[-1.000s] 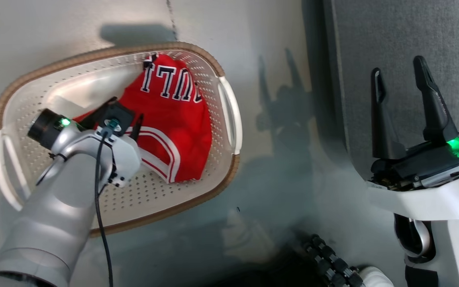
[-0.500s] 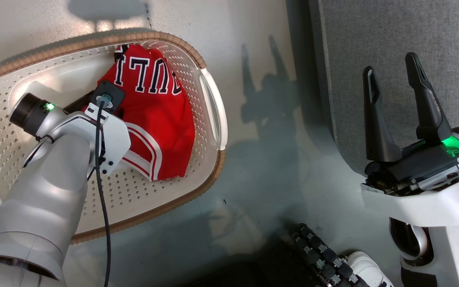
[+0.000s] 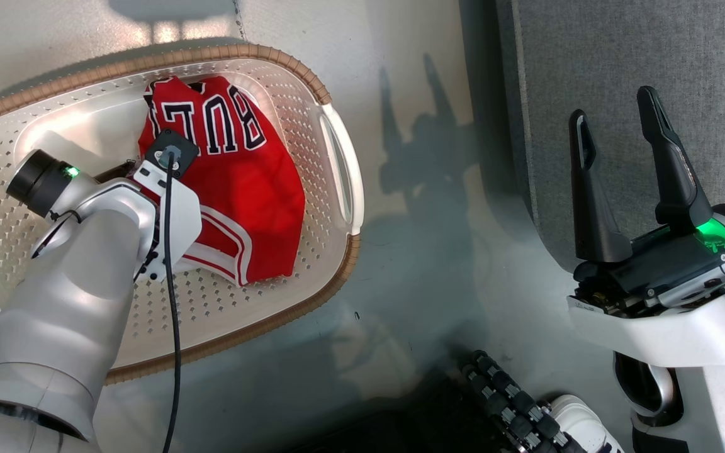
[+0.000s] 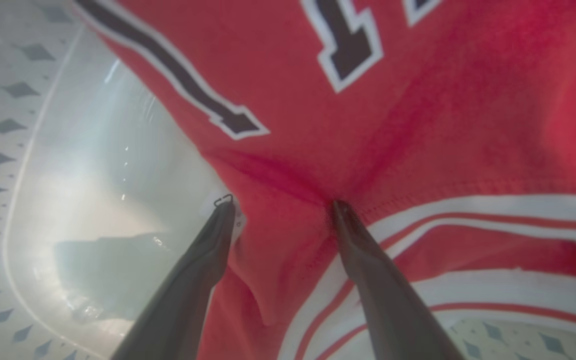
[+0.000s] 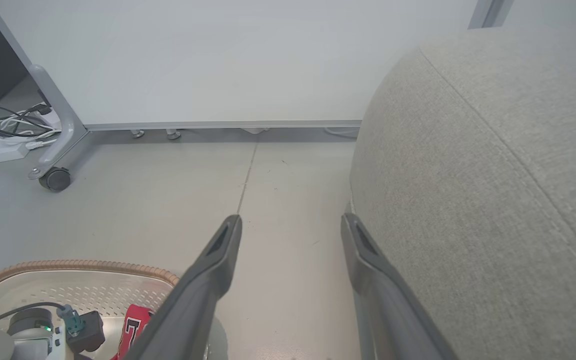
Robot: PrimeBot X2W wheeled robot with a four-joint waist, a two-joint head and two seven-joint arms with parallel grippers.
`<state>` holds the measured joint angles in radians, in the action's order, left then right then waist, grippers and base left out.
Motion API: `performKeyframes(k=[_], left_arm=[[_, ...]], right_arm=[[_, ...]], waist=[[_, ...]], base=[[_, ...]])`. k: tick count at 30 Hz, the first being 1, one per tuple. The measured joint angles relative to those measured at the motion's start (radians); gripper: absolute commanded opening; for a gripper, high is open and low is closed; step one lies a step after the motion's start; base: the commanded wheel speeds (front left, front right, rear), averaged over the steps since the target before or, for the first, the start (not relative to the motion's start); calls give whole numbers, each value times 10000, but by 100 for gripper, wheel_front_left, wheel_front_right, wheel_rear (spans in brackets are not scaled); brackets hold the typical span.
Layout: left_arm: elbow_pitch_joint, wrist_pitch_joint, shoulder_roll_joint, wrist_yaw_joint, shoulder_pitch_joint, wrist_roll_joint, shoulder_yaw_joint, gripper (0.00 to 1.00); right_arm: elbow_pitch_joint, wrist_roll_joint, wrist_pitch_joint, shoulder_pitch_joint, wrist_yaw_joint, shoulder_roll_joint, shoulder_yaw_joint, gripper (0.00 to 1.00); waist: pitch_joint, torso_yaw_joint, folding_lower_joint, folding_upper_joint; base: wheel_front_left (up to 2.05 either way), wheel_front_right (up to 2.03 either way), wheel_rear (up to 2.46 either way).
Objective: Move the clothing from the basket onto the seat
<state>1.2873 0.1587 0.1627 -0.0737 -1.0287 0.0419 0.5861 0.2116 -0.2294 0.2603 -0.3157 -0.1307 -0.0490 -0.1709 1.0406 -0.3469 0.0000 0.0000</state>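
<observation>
Grasp step: the left gripper (image 4: 282,202), jaws spread, straddles a fold of the jersey (image 3: 255,189) in the basket (image 3: 336,217), left; next, likely pinch and lift toward the seat (image 3: 620,56), right; right gripper (image 3: 613,105) spread, empty.

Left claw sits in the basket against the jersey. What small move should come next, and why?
Probably close the left claw: its open fingers straddle a bunched fold of the clothing lying in the basket, so shutting should catch fabric before lifting.
</observation>
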Motion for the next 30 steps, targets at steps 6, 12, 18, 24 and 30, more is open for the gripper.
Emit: performKeyframes(k=[6,12,18,24,30], left_arm=[[-21,318,59,-123,-6,-119,67,0],[6,267,111,-222,10,-337,73,0],[23,-121,261,-84,13,-499,17,0],[29,-830,84,-40,337,-786,-52,0],[25,-1609,-123,46,803,-1174,-230,0]], right_arm=[[12,-2,-2,-10,0,0,-8,100],[-31,-73,-2,-104,0,2,-48,100],[-115,-199,0,-376,0,4,-90,100],[-395,-282,0,-622,0,8,-15,100],[-677,-167,-2,-639,0,10,268,100]], waist=[[34,10,0,0],[-8,-32,0,0],[-216,-148,0,0],[-790,-173,0,0],[-1676,50,0,0]], base=[[0,0,0],[0,0,0],[0,0,0],[0,0,0],[0,0,0]])
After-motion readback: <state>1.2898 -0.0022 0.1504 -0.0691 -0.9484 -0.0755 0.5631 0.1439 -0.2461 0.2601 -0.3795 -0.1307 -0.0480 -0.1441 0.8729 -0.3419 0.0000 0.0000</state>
